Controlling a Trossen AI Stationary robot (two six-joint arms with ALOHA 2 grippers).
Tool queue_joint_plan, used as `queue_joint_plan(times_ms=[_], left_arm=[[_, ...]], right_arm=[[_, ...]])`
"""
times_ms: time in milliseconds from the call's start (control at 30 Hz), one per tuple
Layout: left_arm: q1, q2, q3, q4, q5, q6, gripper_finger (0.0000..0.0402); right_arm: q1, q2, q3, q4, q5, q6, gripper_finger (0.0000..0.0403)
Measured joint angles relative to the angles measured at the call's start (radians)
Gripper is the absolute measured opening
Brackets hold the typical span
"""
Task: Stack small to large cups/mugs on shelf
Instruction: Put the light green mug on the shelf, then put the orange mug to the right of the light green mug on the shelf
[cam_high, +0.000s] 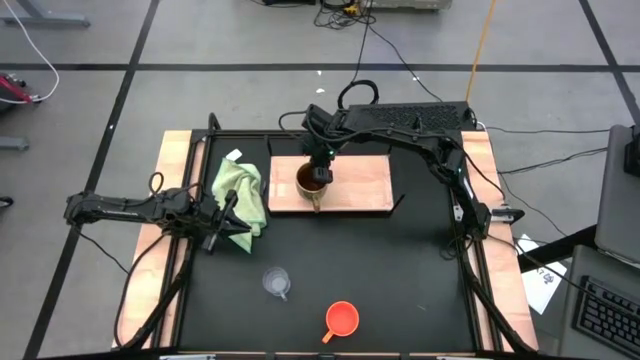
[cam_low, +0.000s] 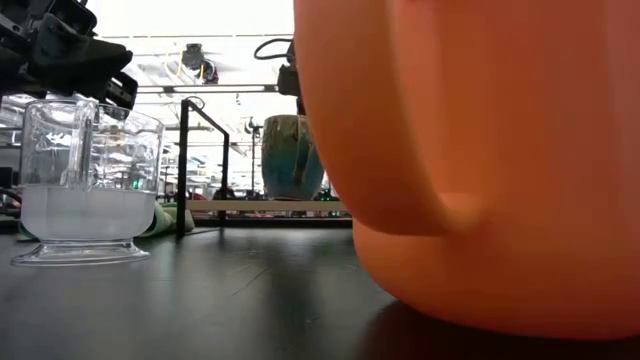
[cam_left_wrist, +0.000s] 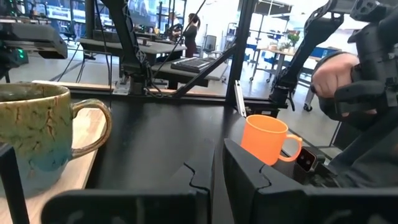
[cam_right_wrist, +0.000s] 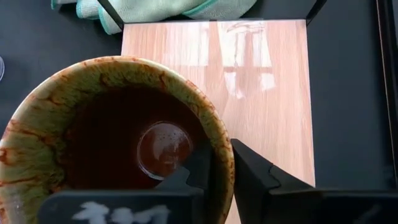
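1. Orange cup (cam_low: 470, 150) sits closest to the low camera, near the tabletop (cam_high: 400, 270) front edge; clear cup (cam_high: 276, 282) just beside it, apart.
2. I see the right end effector (cam_right_wrist: 217, 168) pinching the brown mug (cam_high: 312, 180) rim on the shelf (cam_high: 365, 185).
3. Left end effector (cam_high: 222, 222) nearly closed, empty, beside green cloth (cam_high: 240, 190).
4. No readable labels.

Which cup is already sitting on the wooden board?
The brown mug. It alone stands on the board; the orange cup and clear cup sit on the black table.

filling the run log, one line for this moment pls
brown mug on shelf | right gripper fingers on its rim | orange cup, clear cup on table
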Motion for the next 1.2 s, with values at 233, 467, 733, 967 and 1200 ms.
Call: queue_joint_plan(times_ms=[233, 467, 733, 967, 1200], left_arm=[[0.000, 0.000, 0.000, -0.001, 0.000, 0.000, 0.0033], [0.000, 0.000, 0.000, -0.028, 0.000, 0.000, 0.0033], [0.000, 0.000, 0.000, -0.029, 0.000, 0.000, 0.0033], [0.000, 0.000, 0.000, -0.023, 0.000, 0.000, 0.0033], [0.000, 0.000, 0.000, -0.017, 0.000, 0.000, 0.0033]], right_arm=[[0.004, 0.000, -0.001, 0.008, -0.022, 0.005, 0.0069], [0.019, 0.002, -0.002, 0.030, -0.021, 0.011, 0.0073], [0.021, -0.037, -0.004, 0.061, -0.021, 0.028, 0.0109], [0.021, -0.101, -0.004, 0.107, -0.012, 0.037, 0.0171], [0.021, -0.199, -0.003, 0.087, -0.046, 0.026, 0.0126]])
